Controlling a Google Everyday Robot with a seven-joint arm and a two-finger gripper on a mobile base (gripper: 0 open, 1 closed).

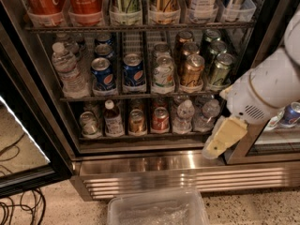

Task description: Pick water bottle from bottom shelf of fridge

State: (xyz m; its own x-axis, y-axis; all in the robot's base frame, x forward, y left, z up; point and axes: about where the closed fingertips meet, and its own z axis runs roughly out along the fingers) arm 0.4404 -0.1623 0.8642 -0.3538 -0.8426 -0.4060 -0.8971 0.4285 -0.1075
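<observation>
Gripper (pixel 224 138): low right, at fridge (pixel 154 172) door frame, near bottom shelf (pixel 140 136); opening: fully open. Risk: sideways entry clips nearest water bottle (pixel 208 115), light, toppling it onto neighbour bottle (pixel 184 117).

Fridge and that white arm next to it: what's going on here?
A robot is after a small water bottle on the bottom shelf of the fridge. Its gripper hangs at the lower right, just outside that shelf, not yet touching any bottle. Two such bottles stand in the right-hand lanes, closest to the gripper.
</observation>
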